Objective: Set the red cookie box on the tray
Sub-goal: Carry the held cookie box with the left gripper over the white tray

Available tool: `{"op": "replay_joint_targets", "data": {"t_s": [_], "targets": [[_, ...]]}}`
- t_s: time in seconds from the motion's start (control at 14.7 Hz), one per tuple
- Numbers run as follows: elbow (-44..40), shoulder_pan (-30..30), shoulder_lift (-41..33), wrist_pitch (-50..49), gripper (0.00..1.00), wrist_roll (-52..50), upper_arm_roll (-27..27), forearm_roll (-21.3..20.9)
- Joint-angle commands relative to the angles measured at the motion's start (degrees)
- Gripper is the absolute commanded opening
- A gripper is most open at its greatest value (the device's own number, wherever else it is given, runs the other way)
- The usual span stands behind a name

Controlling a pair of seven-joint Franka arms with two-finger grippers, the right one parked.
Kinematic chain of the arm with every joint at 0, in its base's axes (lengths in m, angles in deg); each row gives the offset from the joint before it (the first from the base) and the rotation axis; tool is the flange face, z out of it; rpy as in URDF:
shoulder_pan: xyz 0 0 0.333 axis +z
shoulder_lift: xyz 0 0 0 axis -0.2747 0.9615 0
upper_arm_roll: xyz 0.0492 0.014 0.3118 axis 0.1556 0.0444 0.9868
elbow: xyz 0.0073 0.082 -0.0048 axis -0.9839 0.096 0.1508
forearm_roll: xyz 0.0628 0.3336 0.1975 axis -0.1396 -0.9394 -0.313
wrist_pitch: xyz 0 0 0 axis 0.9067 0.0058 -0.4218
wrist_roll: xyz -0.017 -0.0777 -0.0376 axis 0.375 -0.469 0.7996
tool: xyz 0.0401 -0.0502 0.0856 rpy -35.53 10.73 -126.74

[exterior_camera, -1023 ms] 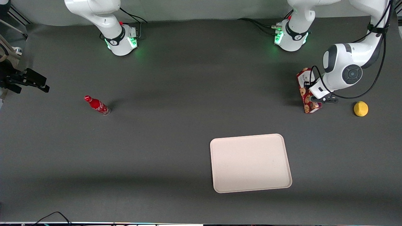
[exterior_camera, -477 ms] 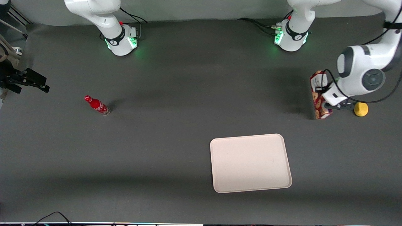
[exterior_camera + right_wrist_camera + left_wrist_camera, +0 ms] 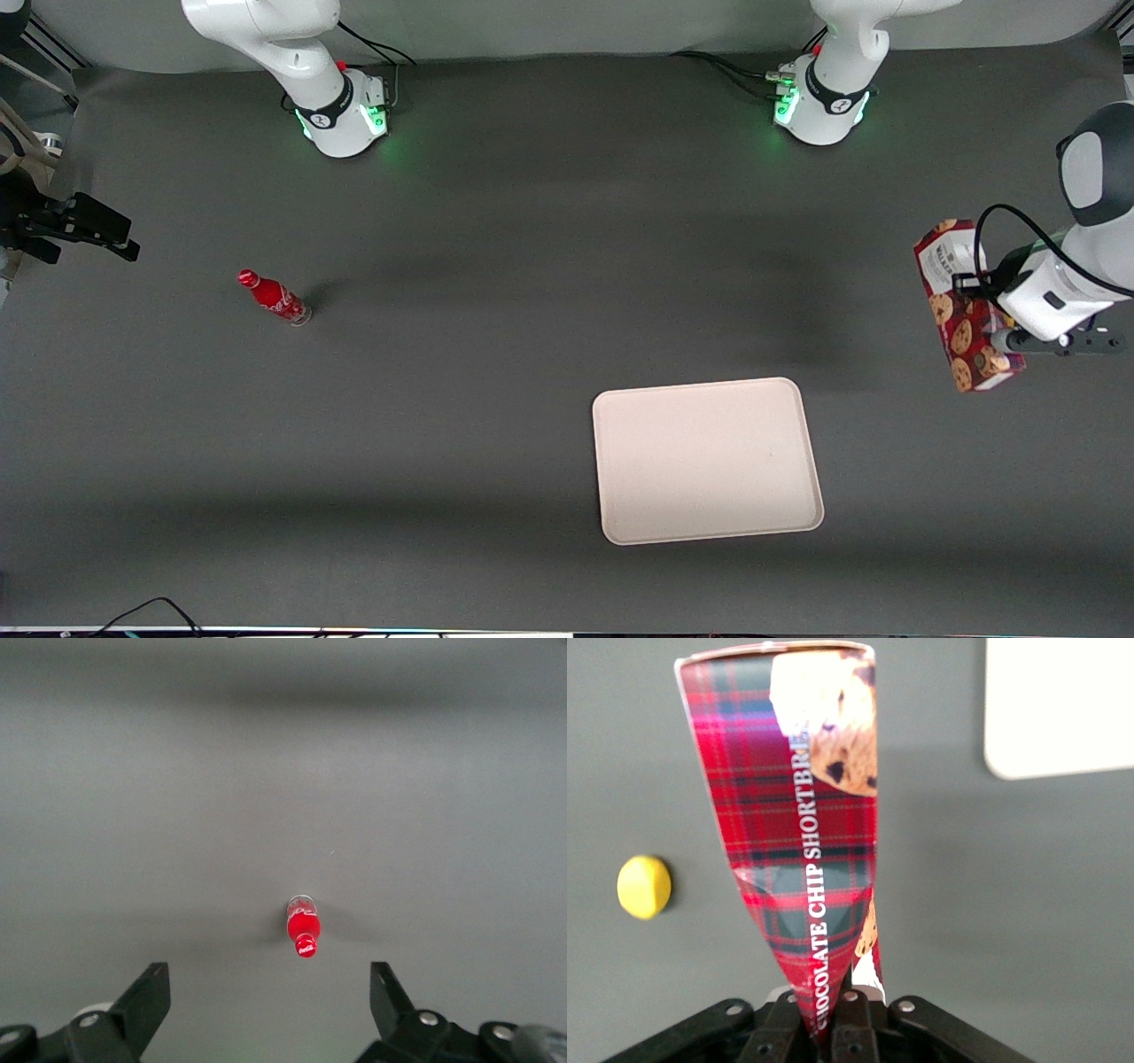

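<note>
Counting, we see one red cookie box, one tray, one small red bottle and one yellow ball. Our gripper pinches the box, lifted above the table near the tray. The arm hides the ball from the front.

It was a robotics lab. Two white arm bases stood bolted to a dark matted tabletop. Cables trailed about.
</note>
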Motion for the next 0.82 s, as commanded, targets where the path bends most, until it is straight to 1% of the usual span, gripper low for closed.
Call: {"op": "replay_joint_targets", "data": {"t_s": [0.0, 0.14, 0.2, 0.34, 0.55, 0.75], "targets": [[-15.80, -0.78, 11.12, -2.88, 0.00, -9.91, -5.82, 0.66], [-20.28, -0.86, 16.56, -2.26, 0.00, -13.26, -8.38, 0.92], [-23.18, -1.13, 19.73, -2.26, 0.00, -15.19, -10.57, 0.83], [-27.84, -1.39, 26.41, -0.34, 0.00, -16.44, -12.34, 0.57], [-27.78, -2.27, 32.66, 9.13, 0.00, -16.61, -13.14, -0.57], [-26.99, -2.45, 36.80, 13.11, 0.00, -16.79, -13.14, -3.12]]}}
